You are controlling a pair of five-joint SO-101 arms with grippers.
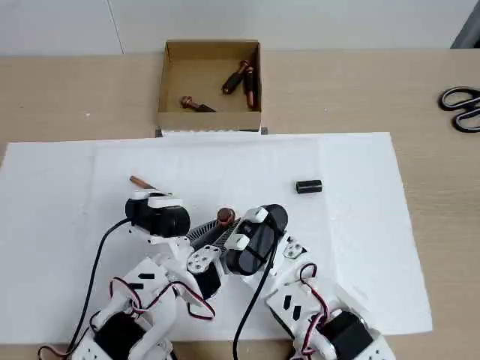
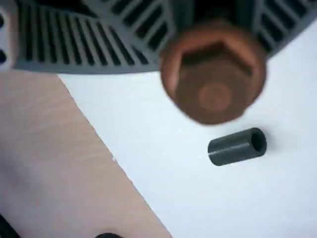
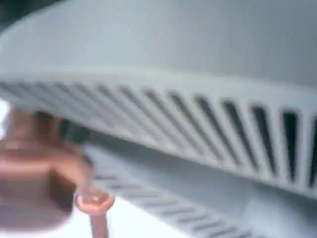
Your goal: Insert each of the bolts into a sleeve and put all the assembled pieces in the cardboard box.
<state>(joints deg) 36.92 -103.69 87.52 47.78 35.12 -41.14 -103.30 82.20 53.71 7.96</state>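
A copper bolt (image 1: 225, 217) stands head-up between the grey ribbed jaws of my left gripper (image 1: 222, 223), near the middle of the white sheet. In the left wrist view its hex head (image 2: 214, 82) hangs close in front of the ribbed fingers (image 2: 89, 39). My right gripper (image 1: 241, 223) sits right beside the bolt (image 3: 34, 168), its tips hidden. A black sleeve (image 1: 309, 186) lies on the sheet to the right (image 2: 237, 146). A second loose bolt (image 1: 141, 182) lies to the left (image 3: 94, 206). The cardboard box (image 1: 208, 120) at the back holds three assembled pieces (image 1: 241, 79).
The white paper sheet (image 1: 360, 247) covers the table's front half, and bare wood (image 2: 49, 163) shows beside it. Scissors (image 1: 461, 107) lie at the far right edge. Both arms' cables and bases crowd the front edge.
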